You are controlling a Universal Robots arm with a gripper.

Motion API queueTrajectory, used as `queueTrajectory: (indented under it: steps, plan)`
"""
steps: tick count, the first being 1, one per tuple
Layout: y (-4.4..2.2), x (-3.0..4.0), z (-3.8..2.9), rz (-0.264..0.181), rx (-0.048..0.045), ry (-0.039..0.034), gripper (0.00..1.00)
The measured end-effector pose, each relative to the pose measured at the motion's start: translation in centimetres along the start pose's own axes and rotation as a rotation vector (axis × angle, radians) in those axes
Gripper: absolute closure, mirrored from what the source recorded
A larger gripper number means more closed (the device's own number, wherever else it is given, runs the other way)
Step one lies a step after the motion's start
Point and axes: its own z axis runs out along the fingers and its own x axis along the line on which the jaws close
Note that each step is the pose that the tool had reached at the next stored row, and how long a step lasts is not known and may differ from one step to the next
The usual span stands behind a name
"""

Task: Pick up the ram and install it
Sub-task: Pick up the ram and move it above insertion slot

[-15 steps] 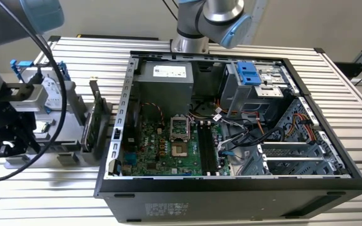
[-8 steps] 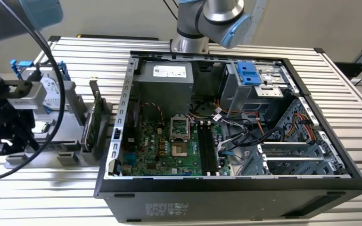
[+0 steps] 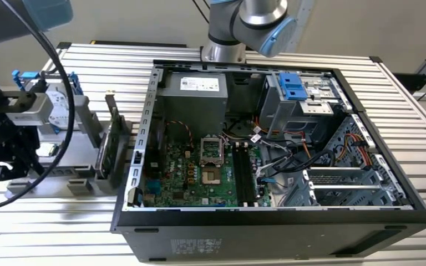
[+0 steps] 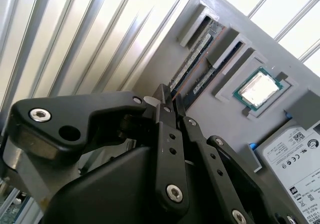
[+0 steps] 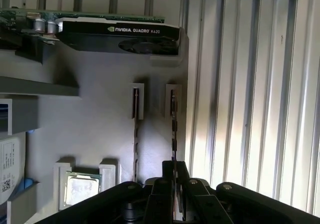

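The ram (image 5: 173, 119) is a thin green stick standing on edge in a slot of the grey parts holder (image 5: 100, 134), in the slot nearest the holder's edge. In the second wrist view the ram (image 4: 194, 56) runs straight into the fingertips. My gripper (image 5: 175, 171) sits over one end of the stick with a black finger on each side, shut on it. The stick is still down in its slot. In the exterior view my gripper (image 3: 2, 166) hangs over the holder (image 3: 65, 169) at that view's left.
A second stick (image 5: 135, 134) stands in the neighbouring slot. A square silver processor (image 5: 82, 189), a hard drive (image 4: 295, 154) and an upright graphics card (image 5: 120, 36) share the holder. The open computer case (image 3: 272, 138), with dark memory slots (image 3: 244, 172), lies on the slatted table (image 3: 50, 221).
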Motion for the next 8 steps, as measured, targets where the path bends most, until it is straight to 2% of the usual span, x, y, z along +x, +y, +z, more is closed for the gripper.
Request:
queueTrajectory:
  steps: [8]
  plan:
    - [0.02, -0.01, -0.64, 0.000, 0.0001, 0.0000, 1.00]
